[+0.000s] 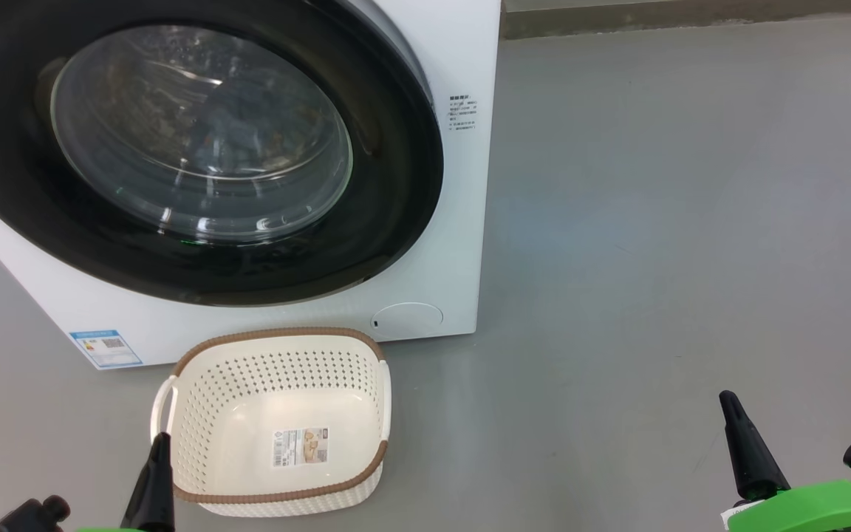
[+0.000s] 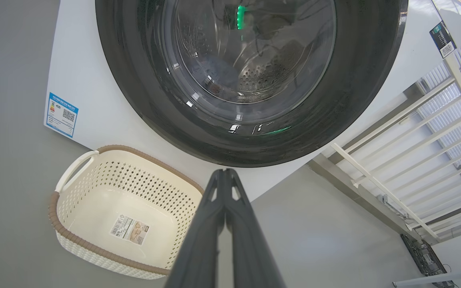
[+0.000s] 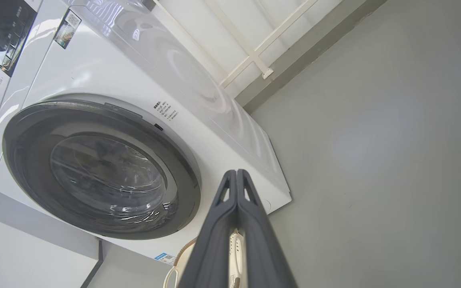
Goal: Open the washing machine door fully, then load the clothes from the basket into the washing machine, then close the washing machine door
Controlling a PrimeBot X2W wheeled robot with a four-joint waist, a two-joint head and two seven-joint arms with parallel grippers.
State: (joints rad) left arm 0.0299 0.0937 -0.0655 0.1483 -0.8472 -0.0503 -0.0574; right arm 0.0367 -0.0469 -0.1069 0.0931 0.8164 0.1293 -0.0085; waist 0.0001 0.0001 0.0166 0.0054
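The washing machine stands at the upper left, and its door lies flat against the front, black rim around domed glass. Behind the glass, bluish cloth with orange-brown specks, the clothes, shows dimly; I cannot make out a cream-yellow piece. The basket sits on the floor just before the machine, holding nothing but its label. My left gripper is shut, its tip by the basket's near left wall. My right gripper is shut, far right over bare floor. Both pairs of fingers meet in the wrist views.
Grey floor spreads wide to the right of the machine. A wall base runs along the back. A white railing stands beside the machine. The washer's own control panel sits above its door in the right wrist view.
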